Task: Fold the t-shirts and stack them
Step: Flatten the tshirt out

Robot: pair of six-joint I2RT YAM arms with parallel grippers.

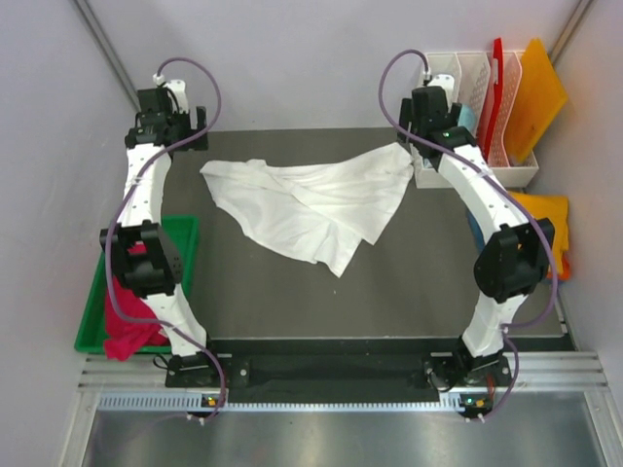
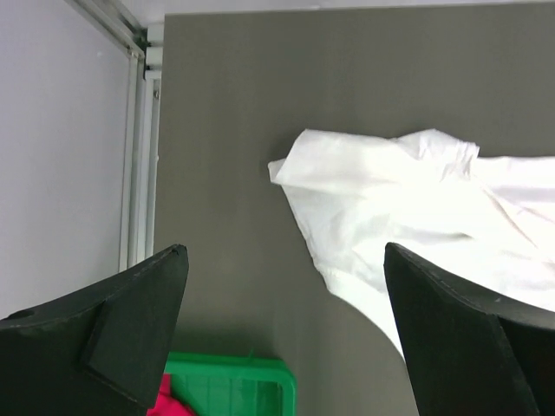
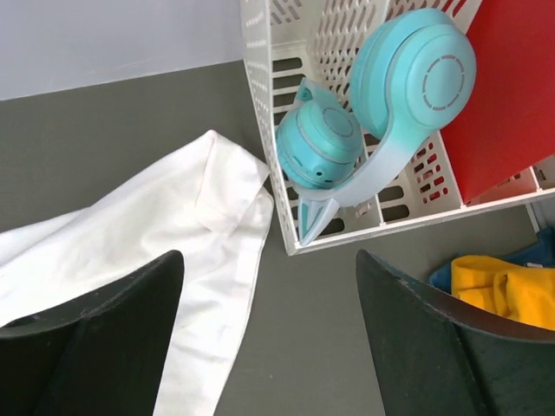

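A large white t-shirt (image 1: 311, 209) lies crumpled and spread across the dark mat. My left gripper (image 1: 190, 136) hovers by the shirt's far left corner, open and empty. In the left wrist view the white t-shirt (image 2: 416, 208) lies ahead and to the right of the left gripper (image 2: 284, 250). My right gripper (image 1: 421, 138) hangs over the shirt's far right corner, also open and empty. The right wrist view shows a white t-shirt sleeve (image 3: 173, 225) to the left of the right gripper (image 3: 269, 256). A crimson-pink t-shirt (image 1: 131, 326) hangs out of the green bin. A yellow-orange t-shirt (image 1: 550, 219) lies at the right.
A green bin (image 1: 185, 233) sits at the mat's left edge. At the far right, a white slotted rack (image 1: 477, 88) holds a red board (image 1: 496, 78) and an orange board (image 1: 535, 97). Teal headphones (image 3: 381, 113) sit inside its left end. Blue cloth (image 3: 538, 251) lies beside the yellow-orange shirt.
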